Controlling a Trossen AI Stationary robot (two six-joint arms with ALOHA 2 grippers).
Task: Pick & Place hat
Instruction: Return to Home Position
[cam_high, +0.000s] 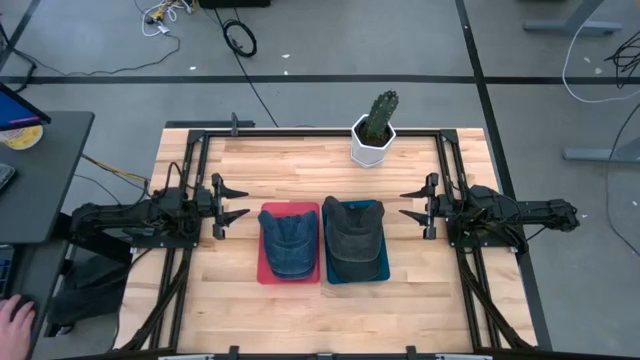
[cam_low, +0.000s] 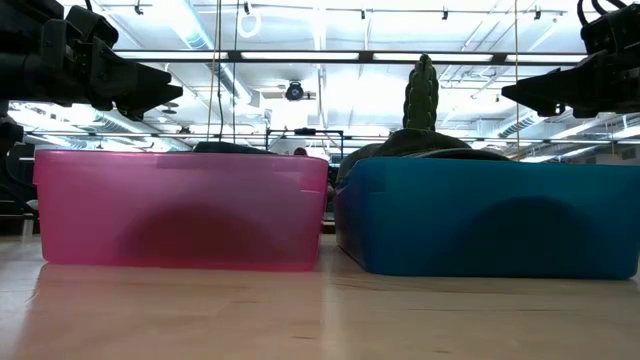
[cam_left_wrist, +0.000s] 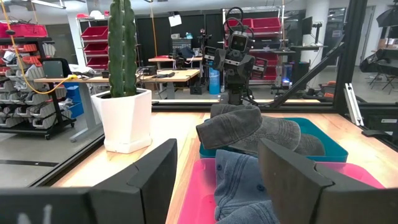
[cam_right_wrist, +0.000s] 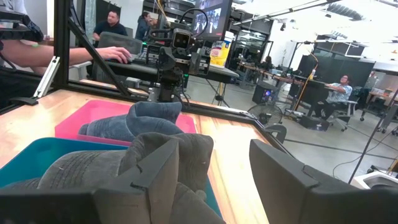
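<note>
Caps soft, light fabric, floppy crown, stiffer brim (pinch brim or bunched crown, I'd judge). Blue cap (cam_high: 288, 243) lies in red bin (cam_high: 267, 208), dark grey cap (cam_high: 354, 240) in blue bin (cam_high: 355, 281), side by side mid-tabletop (cam_high: 300, 165). Left end effector (cam_high: 245, 201) open, empty, raised beside red bin. Right end effector (cam_high: 403, 204) open, empty, raised beside blue bin. Neither touches cap.
</note>
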